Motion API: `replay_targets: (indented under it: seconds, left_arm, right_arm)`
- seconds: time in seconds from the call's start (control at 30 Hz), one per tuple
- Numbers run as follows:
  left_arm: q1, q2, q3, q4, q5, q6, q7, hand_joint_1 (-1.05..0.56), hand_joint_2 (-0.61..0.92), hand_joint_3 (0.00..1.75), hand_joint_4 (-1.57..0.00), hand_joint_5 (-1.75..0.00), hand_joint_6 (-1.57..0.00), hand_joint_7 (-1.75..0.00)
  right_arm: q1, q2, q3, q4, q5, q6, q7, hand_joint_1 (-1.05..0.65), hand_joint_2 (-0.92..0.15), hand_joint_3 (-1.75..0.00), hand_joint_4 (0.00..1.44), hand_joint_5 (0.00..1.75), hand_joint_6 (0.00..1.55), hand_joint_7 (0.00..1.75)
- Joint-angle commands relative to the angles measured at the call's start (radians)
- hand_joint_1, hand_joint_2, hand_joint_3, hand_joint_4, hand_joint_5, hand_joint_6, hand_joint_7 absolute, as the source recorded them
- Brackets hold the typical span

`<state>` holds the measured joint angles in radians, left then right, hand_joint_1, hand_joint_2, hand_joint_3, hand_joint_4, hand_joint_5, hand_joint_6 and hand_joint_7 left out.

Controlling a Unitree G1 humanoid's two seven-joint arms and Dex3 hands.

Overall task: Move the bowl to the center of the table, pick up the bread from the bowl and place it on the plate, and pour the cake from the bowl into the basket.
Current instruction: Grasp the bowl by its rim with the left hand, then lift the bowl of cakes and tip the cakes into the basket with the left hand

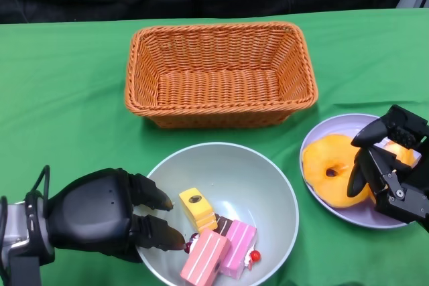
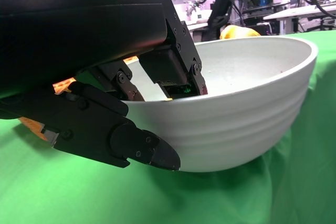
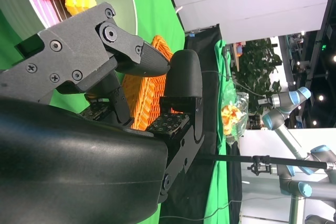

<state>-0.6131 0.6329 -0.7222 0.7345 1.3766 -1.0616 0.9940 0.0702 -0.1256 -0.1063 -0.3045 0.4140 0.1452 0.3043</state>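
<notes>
The left robot hand (image 1: 100,213) is open around the near-left rim of the bowl (image 1: 258,172): its upper fingers (image 1: 155,199) reach over the rim into the bowl, and the left wrist view shows a lower finger (image 2: 142,148) still apart from the outer wall of the bowl (image 2: 236,124), so the rim is between them but not yet clamped. The right robot hand (image 1: 389,165) hovers over the right part of the plate (image 1: 335,128) with its fingers drawn together and nothing held between them. The bowl, pale grey-green, stands on the green bench (image 1: 60,98) at the near centre, directly in front of the basket. Inside the bowl lie cake pieces: a yellow cake piece (image 1: 197,207) toward the left of centre, and two pink cake pieces (image 1: 221,249) at the near rim with a dark brown piece between them and the yellow one. The bread (image 1: 332,179), a yellow-orange ring shape, rests on the lavender plate, which stands just right of the bowl; the right robot hand partly covers its right edge. The orange wicker basket (image 1: 221,75) stands behind the bowl, at the middle of the bench, open side up.
</notes>
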Motion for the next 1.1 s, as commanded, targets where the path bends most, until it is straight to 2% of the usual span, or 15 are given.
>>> replay_targets:
  seconds: [0.03,0.27,0.4,0.53,0.57,0.6,0.63,0.67,0.7,0.73,0.77,0.8,0.83,1.0,1.1]
  left_arm:
    - [-0.024,0.007,-0.041,0.025,-0.006,0.004,0.041,-0.37,0.88,0.01,-0.98,-0.01,-0.91,0.00]
    - [-0.046,-0.016,-0.092,0.076,-0.038,0.007,0.055,-0.37,0.89,0.00,-0.98,-0.01,-0.92,-0.01]
    - [-0.055,-0.032,-0.116,0.106,-0.054,-0.001,0.076,-0.33,0.90,0.01,-1.02,-0.02,-1.00,-0.03]
    - [-0.050,-0.064,-0.118,0.147,-0.085,-0.005,0.125,-0.28,0.82,0.00,-1.23,-0.14,-1.22,-0.13]
    - [-0.049,-0.071,-0.116,0.154,-0.095,-0.007,0.137,-0.24,0.83,0.00,-1.20,-0.31,-1.24,-0.16]
    - [-0.048,-0.076,-0.114,0.162,-0.103,-0.009,0.147,-0.20,0.85,0.01,-1.05,-0.76,-1.18,-0.34]
    - [-0.049,-0.080,-0.115,0.167,-0.108,-0.010,0.154,-0.15,0.88,0.01,-0.88,-1.23,-0.98,-0.78]
    - [-0.050,-0.081,-0.118,0.171,-0.111,-0.010,0.159,-0.14,0.89,0.01,-0.82,-1.39,-0.89,-0.98]
    - [-0.052,-0.087,-0.115,0.186,-0.124,-0.027,0.171,-0.13,0.90,0.01,-0.79,-1.47,-0.84,-1.08]
    - [-0.053,-0.092,-0.114,0.198,-0.134,-0.041,0.180,-0.11,0.90,0.15,-0.77,-1.61,-0.75,-1.31]
    - [-0.055,-0.094,-0.112,0.206,-0.142,-0.053,0.189,-0.09,0.84,0.33,-0.76,-1.68,-0.68,-1.45]
    - [-0.056,-0.092,-0.110,0.209,-0.150,-0.067,0.191,-0.10,0.78,0.50,-0.75,-1.72,-0.66,-1.51]
    - [-0.056,-0.088,-0.107,0.208,-0.157,-0.079,0.186,-0.12,0.75,0.56,-0.75,-1.73,-0.65,-1.52]
    - [-0.049,-0.057,-0.081,0.168,-0.196,-0.143,0.151,-0.14,0.73,0.61,-0.75,-1.73,-0.68,-1.48]
    - [-0.037,-0.027,-0.049,0.110,-0.227,-0.178,0.112,-0.15,0.65,0.84,-0.76,-1.72,-0.69,-1.51]
  right_arm:
    - [0.004,-0.004,-0.008,-0.015,-0.004,-0.005,-0.006,-0.08,-0.65,-1.02,0.70,1.74,0.65,1.39]
    - [0.002,-0.006,-0.013,-0.005,-0.001,-0.013,0.008,-0.09,-0.63,-1.00,0.69,1.73,0.65,1.38]
    - [0.002,-0.004,-0.012,-0.006,-0.001,-0.012,0.008,-0.09,-0.63,-1.01,0.69,1.73,0.65,1.38]
    - [0.006,-0.003,-0.007,-0.010,-0.017,-0.012,-0.002,-0.08,-0.63,-1.01,0.69,1.72,0.65,1.36]
    - [0.006,-0.002,-0.007,-0.012,-0.018,-0.009,-0.004,-0.08,-0.62,-1.01,0.69,1.71,0.65,1.36]
    - [0.007,0.000,-0.006,-0.014,-0.018,-0.006,-0.005,-0.08,-0.62,-1.01,0.69,1.71,0.65,1.35]
    - [0.007,0.000,-0.006,-0.015,-0.018,-0.004,-0.006,-0.08,-0.62,-1.00,0.69,1.70,0.66,1.34]
    - [0.007,0.001,-0.006,-0.016,-0.017,-0.004,-0.006,-0.08,-0.62,-1.00,0.69,1.70,0.66,1.34]
    - [0.008,0.002,-0.005,-0.016,-0.017,-0.004,-0.005,-0.08,-0.63,-1.00,0.69,1.70,0.66,1.34]
    - [0.008,0.003,-0.005,-0.016,-0.016,-0.005,-0.005,-0.08,-0.62,-1.00,0.69,1.70,0.66,1.34]
    - [0.008,0.003,-0.005,-0.015,-0.015,-0.006,-0.003,-0.09,-0.62,-1.00,0.69,1.70,0.66,1.34]
    - [0.009,0.003,-0.005,-0.014,-0.015,-0.009,-0.001,-0.09,-0.63,-0.99,0.69,1.70,0.66,1.33]
    - [0.008,0.002,-0.005,-0.011,-0.016,-0.013,0.002,-0.09,-0.63,-1.00,0.69,1.70,0.65,1.33]
    - [0.007,0.000,-0.007,-0.006,-0.018,-0.015,0.004,-0.09,-0.64,-0.99,0.70,1.71,0.66,1.35]
    - [0.007,0.000,-0.009,-0.007,-0.013,-0.011,0.003,-0.09,-0.63,-0.99,0.71,1.70,0.67,1.35]
